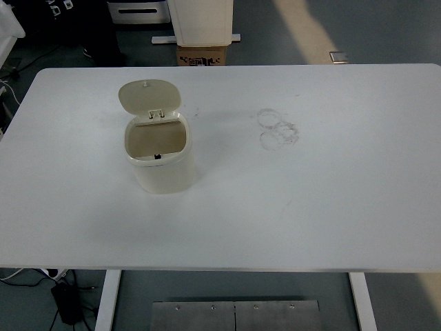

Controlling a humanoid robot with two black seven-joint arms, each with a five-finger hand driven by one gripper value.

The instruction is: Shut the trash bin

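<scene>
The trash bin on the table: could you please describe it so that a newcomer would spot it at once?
On the white table, look left of centre. There stands a small cream trash bin, alone and upright. Its rounded lid is flipped up and back on a hinge at the far rim, so the inside shows, unlike the faint ring stains to its right.

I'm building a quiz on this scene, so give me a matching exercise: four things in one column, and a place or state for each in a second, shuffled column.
Things
1. lid
2. trash bin
3. ring-shaped marks
4. cardboard box

Places or states
A. on the floor beyond the table's far edge
B. flipped up and back, leaving the opening uncovered
C. on the tabletop right of centre
D. standing upright on the left half of the table

Pairs: 1-B, 2-D, 3-C, 4-A
</scene>
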